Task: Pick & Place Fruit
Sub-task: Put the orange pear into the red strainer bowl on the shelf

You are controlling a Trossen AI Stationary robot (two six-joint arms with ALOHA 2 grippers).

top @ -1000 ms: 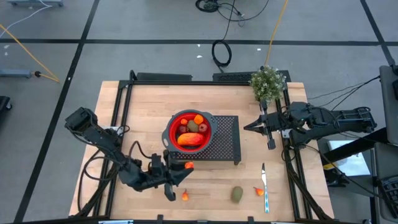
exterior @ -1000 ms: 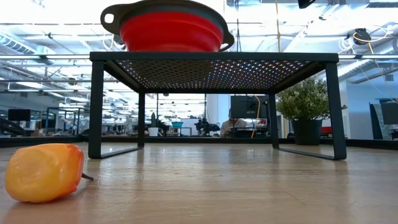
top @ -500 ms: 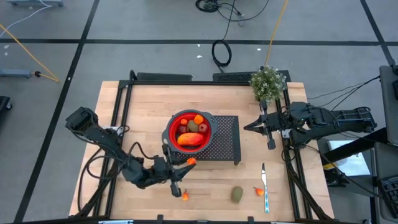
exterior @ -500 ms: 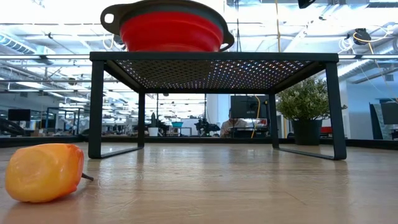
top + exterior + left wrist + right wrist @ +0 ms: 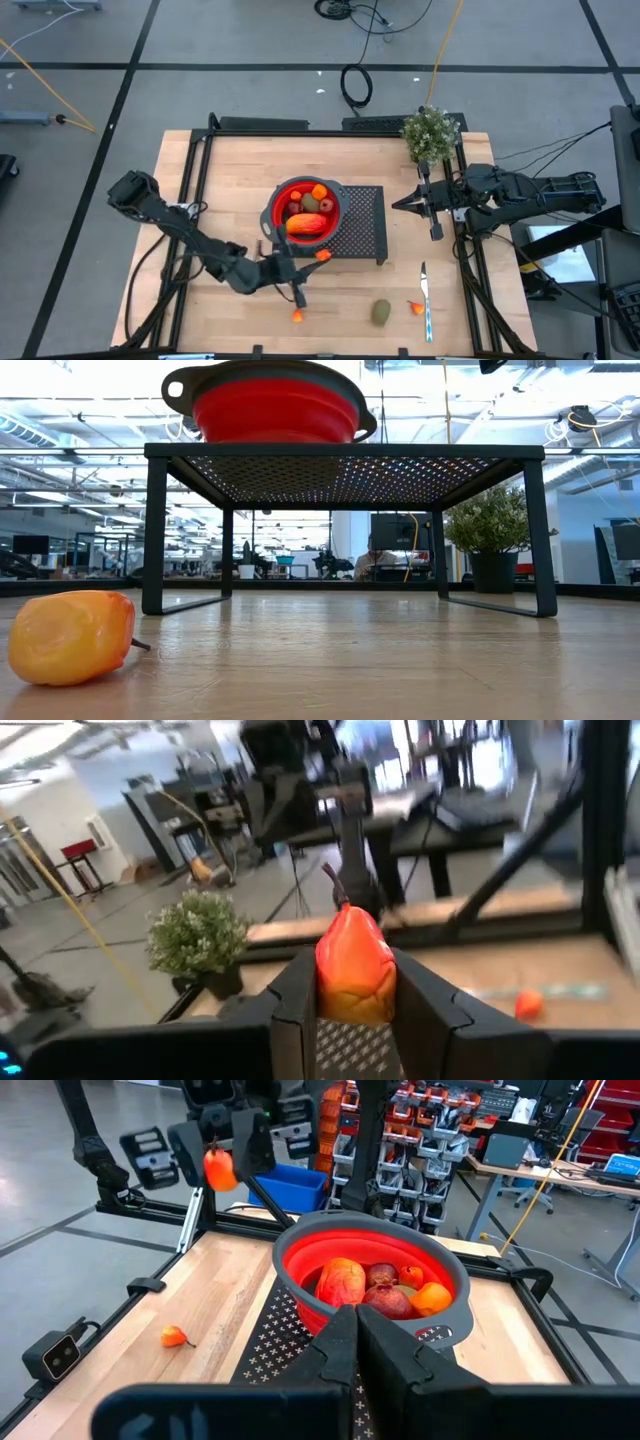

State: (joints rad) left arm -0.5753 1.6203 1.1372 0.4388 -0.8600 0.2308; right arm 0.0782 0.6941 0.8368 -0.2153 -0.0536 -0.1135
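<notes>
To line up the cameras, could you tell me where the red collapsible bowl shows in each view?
High view: red collapsible bowl, centre, on the black mesh rack.
Low view: top left, on the rack.
Left wrist view: not in it.
Right wrist view: centre.
Shared landmark: the rack.

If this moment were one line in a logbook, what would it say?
left pincer: shut on orange fruit piece, raised beside red bowl | right pincer: shut, waiting by the rack | bowl: several pieces inside
</notes>
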